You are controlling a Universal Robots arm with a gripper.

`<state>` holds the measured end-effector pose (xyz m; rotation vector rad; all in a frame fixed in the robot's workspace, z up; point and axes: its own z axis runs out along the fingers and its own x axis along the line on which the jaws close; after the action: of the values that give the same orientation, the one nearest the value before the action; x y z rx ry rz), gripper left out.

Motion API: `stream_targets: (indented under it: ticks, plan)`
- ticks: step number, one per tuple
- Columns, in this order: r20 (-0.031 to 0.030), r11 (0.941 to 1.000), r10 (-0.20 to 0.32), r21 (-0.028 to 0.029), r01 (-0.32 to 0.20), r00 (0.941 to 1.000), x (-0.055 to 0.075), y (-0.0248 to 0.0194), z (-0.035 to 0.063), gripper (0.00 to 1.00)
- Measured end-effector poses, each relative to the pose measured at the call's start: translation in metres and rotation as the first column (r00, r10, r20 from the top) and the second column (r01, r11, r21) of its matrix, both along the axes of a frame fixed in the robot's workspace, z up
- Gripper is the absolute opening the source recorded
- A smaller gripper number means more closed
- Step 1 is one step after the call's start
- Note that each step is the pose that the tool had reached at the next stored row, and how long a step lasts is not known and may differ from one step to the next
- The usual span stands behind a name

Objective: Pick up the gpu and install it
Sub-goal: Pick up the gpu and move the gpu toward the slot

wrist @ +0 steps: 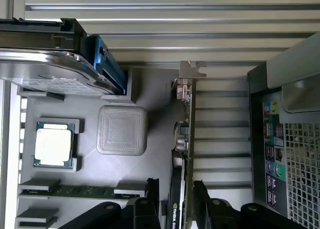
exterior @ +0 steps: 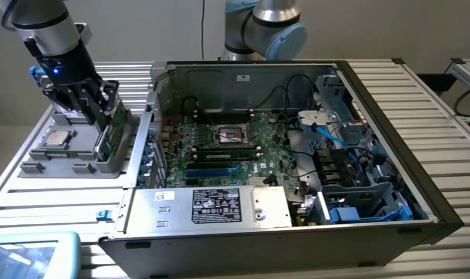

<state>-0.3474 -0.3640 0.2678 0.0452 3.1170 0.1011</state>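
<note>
The gpu (exterior: 113, 131) stands on edge in a slot at the side of the grey parts tray (exterior: 64, 167) nearest the computer case, at the exterior view's left. In the wrist view the gpu (wrist: 182, 139) is edge-on, its silver bracket at the far end. My gripper (exterior: 96, 118) hangs straight over it. In the wrist view my gripper (wrist: 177, 203) is open and straddles the card. One dark finger (wrist: 152, 201) stands a little off the card's black face, and the other is close against the green board.
The tray (wrist: 150, 89) also holds a processor (wrist: 53, 144), a memory stick (wrist: 75, 191) and a silver drive with blue tabs (wrist: 47, 71). The open computer case (exterior: 390, 139) lies beside it, with the motherboard (exterior: 219, 152) and its blue slots (exterior: 211, 172) exposed.
</note>
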Motion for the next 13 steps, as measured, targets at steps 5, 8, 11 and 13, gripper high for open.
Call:
stream_targets:
  ticks: [5, 8, 11, 13]
  plan:
    - [0.0, 1.0, 0.0, 0.0, 0.0, 1.0, 0.0, -0.0009, -0.0091, 0.4]
    - [0.0, 1.0, 0.0, 0.0001, 0.0, 1.0, 0.001, -0.0014, -0.0146, 0.4]
    - [0.0001, 1.0, 0.0, 0.0001, 0.0, 1.0, 0.002, -0.0018, -0.0202, 0.4]
    - [-0.0007, 1.0, 0.0, 0.0, 0.0, 1.0, 0.002, -0.0018, -0.0236, 0.4]
